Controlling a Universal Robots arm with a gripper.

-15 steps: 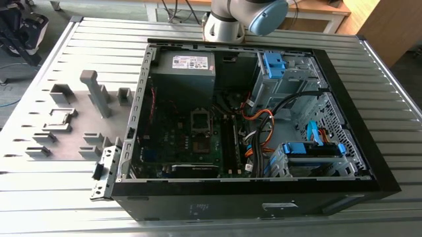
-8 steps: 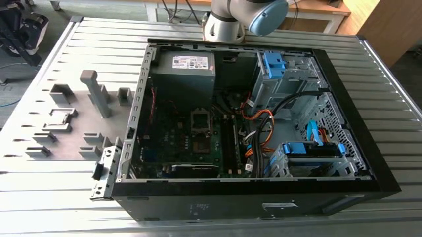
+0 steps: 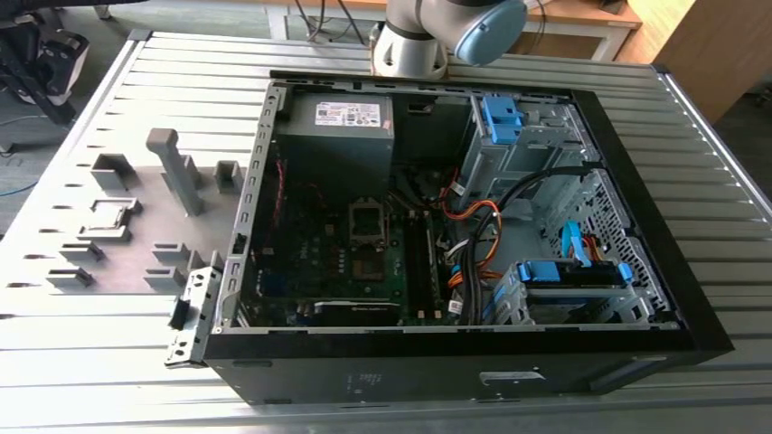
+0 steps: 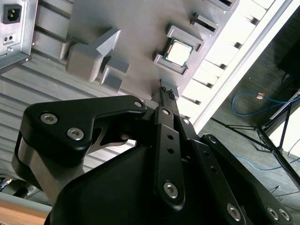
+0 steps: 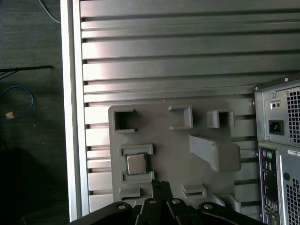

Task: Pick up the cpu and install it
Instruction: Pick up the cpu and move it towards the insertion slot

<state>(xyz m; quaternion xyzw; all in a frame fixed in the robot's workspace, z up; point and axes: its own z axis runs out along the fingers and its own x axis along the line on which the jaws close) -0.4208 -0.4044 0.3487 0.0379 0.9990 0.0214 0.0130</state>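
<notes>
Silvery-grey on top, the cpu [image 5: 136, 164] lies flat in a square pocket of the grey fixture plate [image 5: 173, 157]. The plate rests on the slatted aluminium bench [image 5: 164, 47] just beside the open black computer case [image 3: 362, 375], on the exterior view's left of it. In both wrist views the gripper [image 5: 161, 184] hangs above the plate, clear of the cpu, its black fingers pressed together with nothing between them. In the exterior view the arm [image 3: 417, 41] rises at the far side of the case.
</notes>
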